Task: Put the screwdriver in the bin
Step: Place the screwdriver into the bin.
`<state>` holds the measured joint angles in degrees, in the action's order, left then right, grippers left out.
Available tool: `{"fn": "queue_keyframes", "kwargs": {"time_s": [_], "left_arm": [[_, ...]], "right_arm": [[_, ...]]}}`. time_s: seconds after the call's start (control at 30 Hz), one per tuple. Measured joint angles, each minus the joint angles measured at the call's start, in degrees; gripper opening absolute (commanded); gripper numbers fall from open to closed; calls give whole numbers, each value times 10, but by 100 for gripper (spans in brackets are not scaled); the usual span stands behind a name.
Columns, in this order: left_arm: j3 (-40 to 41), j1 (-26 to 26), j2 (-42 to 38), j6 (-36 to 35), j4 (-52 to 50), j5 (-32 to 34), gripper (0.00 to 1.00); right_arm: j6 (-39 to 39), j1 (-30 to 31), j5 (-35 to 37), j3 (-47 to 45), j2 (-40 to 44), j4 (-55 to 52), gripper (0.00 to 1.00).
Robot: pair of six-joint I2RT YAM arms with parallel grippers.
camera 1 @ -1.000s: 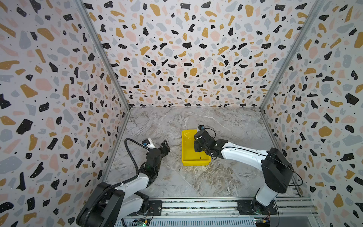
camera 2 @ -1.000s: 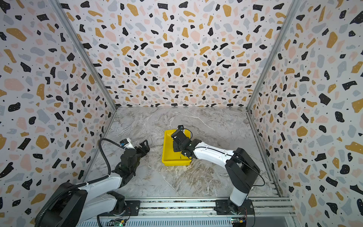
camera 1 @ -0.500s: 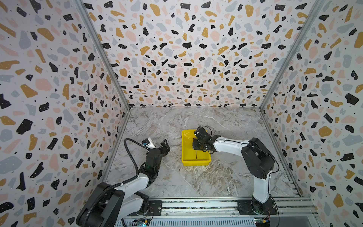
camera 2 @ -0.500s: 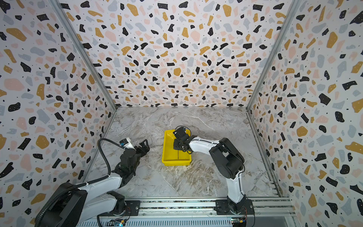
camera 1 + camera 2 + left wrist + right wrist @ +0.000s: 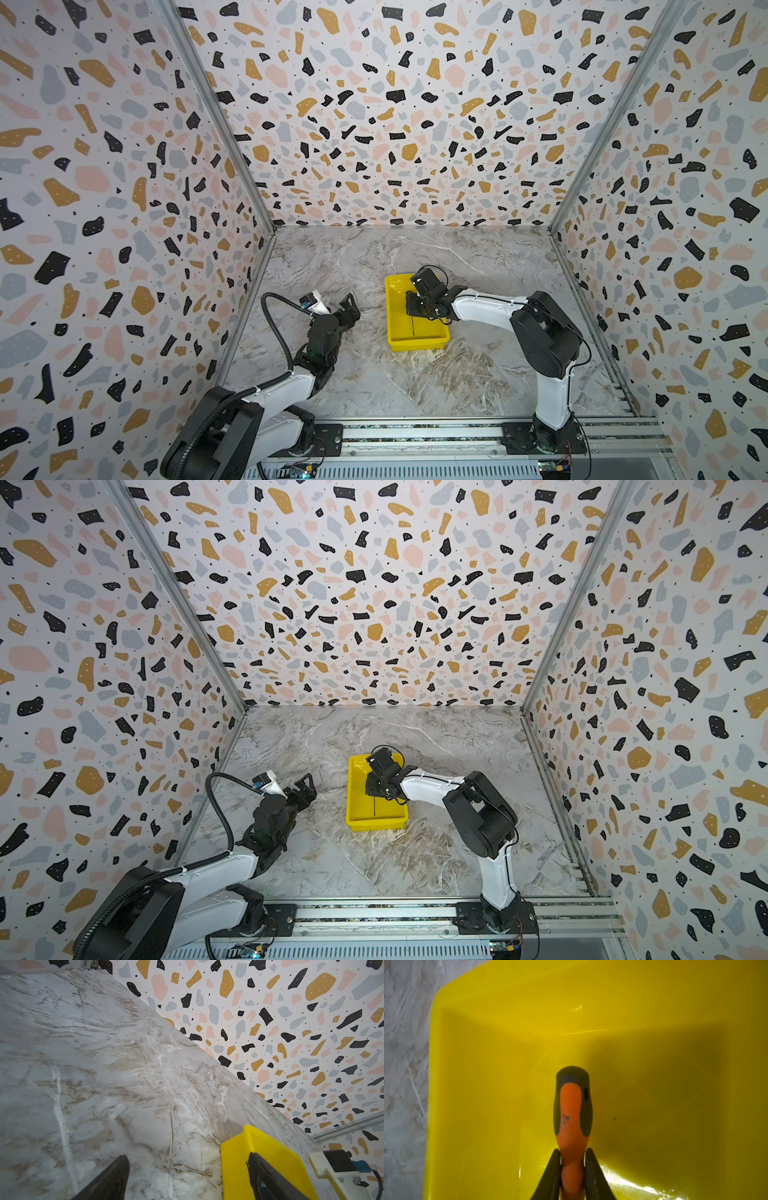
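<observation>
Right tool point(image 5: 572, 1151) has dropped lower into the bin point(image 5: 488, 1022), still clamping the screwdriver point(image 5: 572, 1109) (shaft pointing 6 o'clock from above). Just needs letting go.

Whole table point(image 5: 436, 386) is seen from high up front in both top views; the bin point(image 5: 508, 1012) gets caught close-up by both wrist cams.

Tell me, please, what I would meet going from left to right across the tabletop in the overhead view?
left gripper → bin → right arm's elbow
</observation>
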<state>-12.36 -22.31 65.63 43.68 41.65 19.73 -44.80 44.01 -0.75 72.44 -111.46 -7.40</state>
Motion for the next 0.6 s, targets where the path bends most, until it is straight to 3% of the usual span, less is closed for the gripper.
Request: {"fn": "queue_keyframes", "kwargs": {"time_s": [0.2,0.4,0.6], "left_arm": [[0,0,1,-9,0,-9,89],[0,0,8,-11,-1,-19,89],[0,0,8,-11,-3,-23,89]], "right_arm": [[7,2,2,0,29,-1,40],[16,3,12,-1,87,-8,45],[66,-2,87,-11,190,-31,58]]}}
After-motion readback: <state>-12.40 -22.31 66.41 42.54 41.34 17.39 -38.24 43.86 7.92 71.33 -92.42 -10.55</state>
